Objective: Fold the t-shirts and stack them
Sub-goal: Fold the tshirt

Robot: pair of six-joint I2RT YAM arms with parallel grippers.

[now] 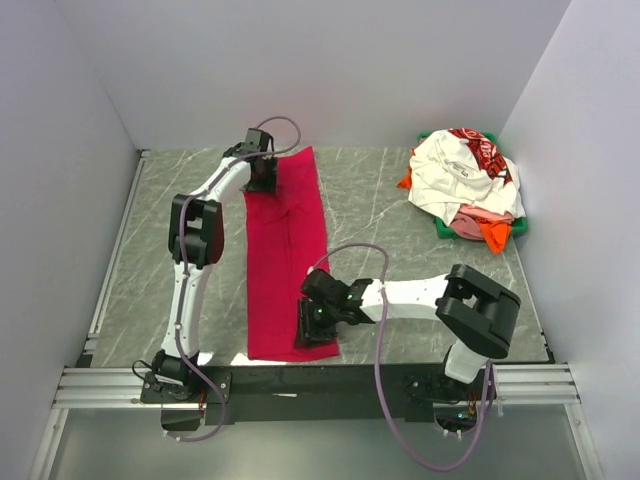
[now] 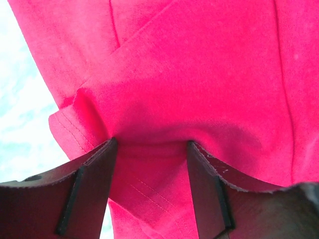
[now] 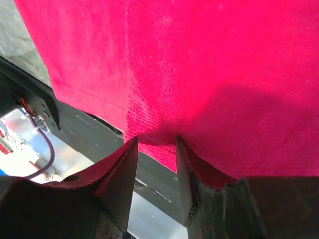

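Left pincer [image 2: 152,144]: jaws parted, tips pressed down on the far end of the crimson t-shirt [image 1: 285,250], cloth bunched in the gap; not clamped that I can see. Right pincer [image 3: 157,140]: jaws also parted, straddling the near hem by the counter [image 1: 370,210] edge. The shirt lies as a long narrow strip, its long axis running far to near between my two pincers. Judgement: the next fold is end over end, so each pincer needs its own end. The remaining t-shirts [image 1: 462,180] are heaped in a green bin [image 1: 521,229], far right.
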